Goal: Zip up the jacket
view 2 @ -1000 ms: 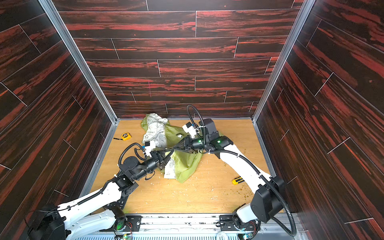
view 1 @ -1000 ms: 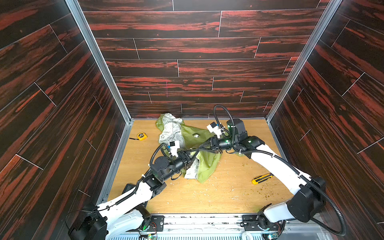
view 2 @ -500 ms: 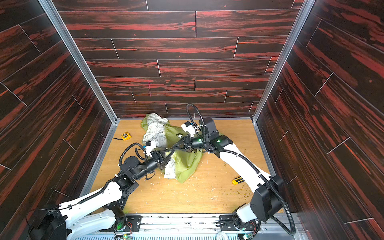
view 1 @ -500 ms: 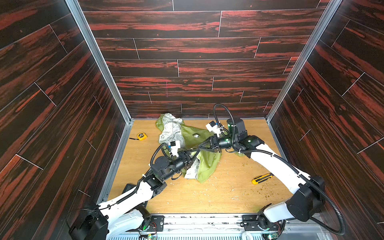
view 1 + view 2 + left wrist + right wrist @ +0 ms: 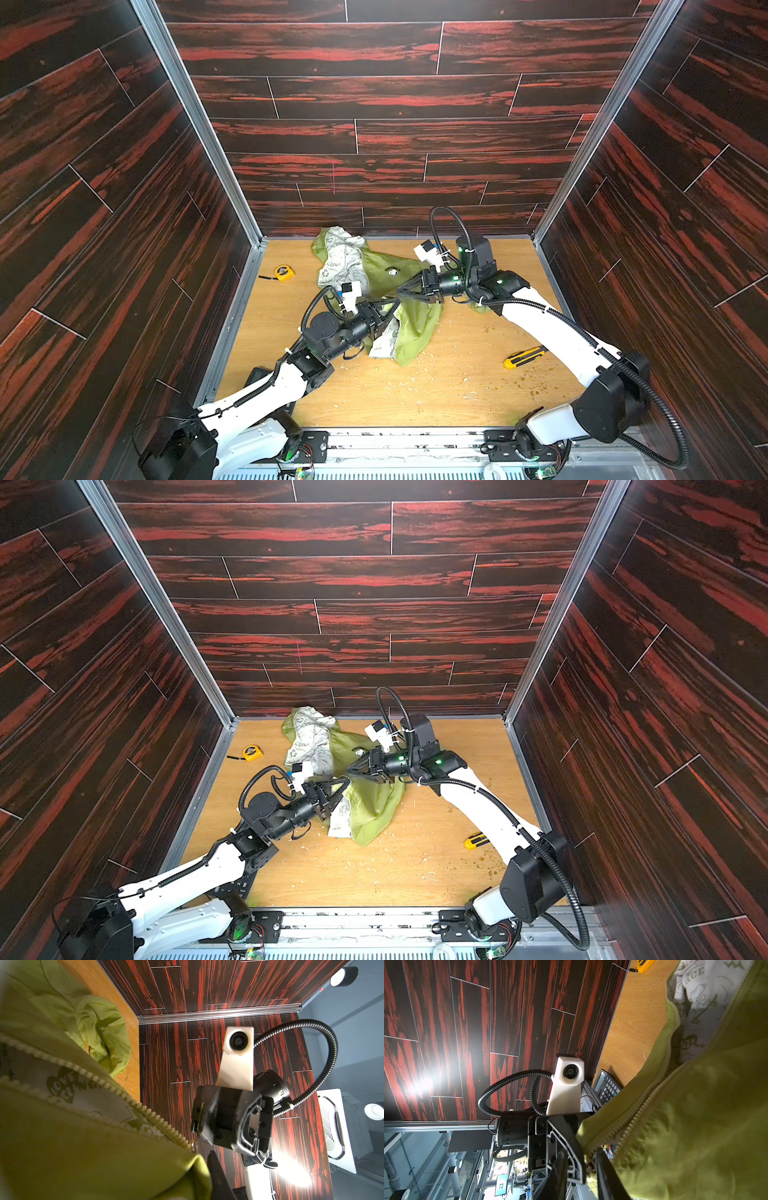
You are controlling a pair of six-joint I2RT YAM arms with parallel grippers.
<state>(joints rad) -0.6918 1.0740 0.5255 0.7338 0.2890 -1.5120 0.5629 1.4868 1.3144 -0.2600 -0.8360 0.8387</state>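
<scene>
Left wrist view showed the jacket (image 5: pixel 72 1157) filling the left half of the frame, its zipper (image 5: pixel 133 1103) not yet joined. Two rows of teeth ran apart with printed white lining (image 5: pixel 87 1093) between them, and met at lower centre by a small metal ring (image 5: pixel 193 1144). In both top views the jacket lay bunched on the table (image 5: pixel 415 395), reaching from the back wall toward the middle, where the two hands met over it. The left hand (image 5: pixel 386 309) was pinched on the jacket's bottom corner, just beside that meeting point. The right hand (image 5: pixel 581 1167) had its jaws narrowly apart about the zipper's end; whether it gripped anything could not be told.

By my judgement, the left hand needed to keep the hem fixed and taut. The right needed a sure hold on the slider, then a straight draw along the teeth, away from the left, with the lining kept clear. A tape measure (image 5: pixel 284 272), a utility knife (image 5: pixel 523 357) and a calculator (image 5: pixel 606 1086) lay well apart from the work.
</scene>
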